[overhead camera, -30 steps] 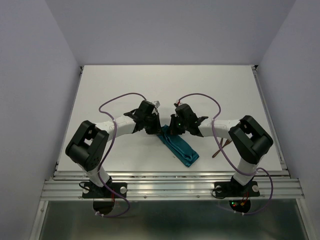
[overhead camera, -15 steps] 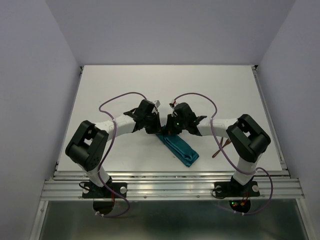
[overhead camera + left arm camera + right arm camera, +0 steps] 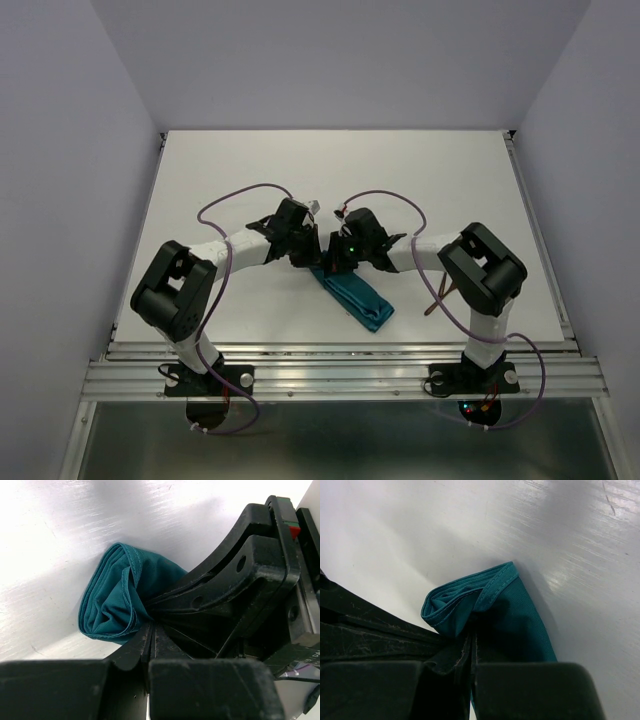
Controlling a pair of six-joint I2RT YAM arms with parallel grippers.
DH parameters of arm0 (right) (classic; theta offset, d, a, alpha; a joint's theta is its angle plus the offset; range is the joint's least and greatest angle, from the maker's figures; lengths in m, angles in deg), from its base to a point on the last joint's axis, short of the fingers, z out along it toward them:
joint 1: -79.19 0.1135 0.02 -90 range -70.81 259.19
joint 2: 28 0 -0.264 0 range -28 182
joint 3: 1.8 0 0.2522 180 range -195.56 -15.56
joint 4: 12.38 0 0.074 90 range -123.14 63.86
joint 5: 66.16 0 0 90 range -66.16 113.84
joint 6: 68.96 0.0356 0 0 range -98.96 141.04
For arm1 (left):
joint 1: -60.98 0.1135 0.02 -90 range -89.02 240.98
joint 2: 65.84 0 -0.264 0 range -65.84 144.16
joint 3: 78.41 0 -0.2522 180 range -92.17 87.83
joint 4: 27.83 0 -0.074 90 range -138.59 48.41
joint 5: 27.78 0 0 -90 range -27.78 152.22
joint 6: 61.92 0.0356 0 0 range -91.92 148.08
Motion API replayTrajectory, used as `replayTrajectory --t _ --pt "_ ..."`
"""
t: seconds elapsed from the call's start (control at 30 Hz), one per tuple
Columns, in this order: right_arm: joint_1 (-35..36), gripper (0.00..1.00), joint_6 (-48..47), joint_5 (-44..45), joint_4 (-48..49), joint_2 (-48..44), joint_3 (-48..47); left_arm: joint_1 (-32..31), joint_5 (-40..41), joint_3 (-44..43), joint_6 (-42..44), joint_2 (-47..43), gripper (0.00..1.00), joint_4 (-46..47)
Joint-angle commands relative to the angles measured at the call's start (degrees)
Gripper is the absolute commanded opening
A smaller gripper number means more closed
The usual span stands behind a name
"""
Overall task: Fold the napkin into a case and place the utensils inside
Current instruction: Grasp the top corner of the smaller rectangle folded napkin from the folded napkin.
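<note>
We have the napkin [image 3: 355,298] folded into a narrow strip, lying mid-frame on the worktop [image 3: 250,170]. The left fingers [image 3: 142,647] and right fingers [image 3: 452,655] are both clamped on its upper end. The utensils [image 3: 434,304], lower right, are not yet inside, and the right arm hides most of them.

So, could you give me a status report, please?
Left gripper, right gripper shut on napkin. Napkin folded to strip. Utensils aside, by right arm.
</note>
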Motion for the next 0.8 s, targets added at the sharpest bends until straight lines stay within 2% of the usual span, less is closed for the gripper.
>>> replayTrajectory --t 0.0,0.33,0.47,0.6,0.77 --pt "1.0 0.01 0.4 1.1 1.4 1.4 -0.9 -0.4 -2.9 -1.0 1.1 -0.1 0.0 3.0" --pt "1.0 0.01 -0.9 6.3 1.9 -13.8 5.9 -0.4 -3.2 -1.1 3.6 1.6 0.0 4.2" --pt "1.0 0.01 -0.7 8.0 1.4 -17.0 8.5 -0.4 -3.6 -1.1 3.7 1.7 0.0 4.3" --pt "1.0 0.01 0.1 10.0 0.2 -16.7 9.9 -0.4 -3.8 -1.2 3.7 1.4 0.0 4.4" --pt "1.0 0.01 0.8 7.2 2.1 -14.1 9.6 -0.3 -4.2 -1.6 3.7 1.3 0.0 4.3"
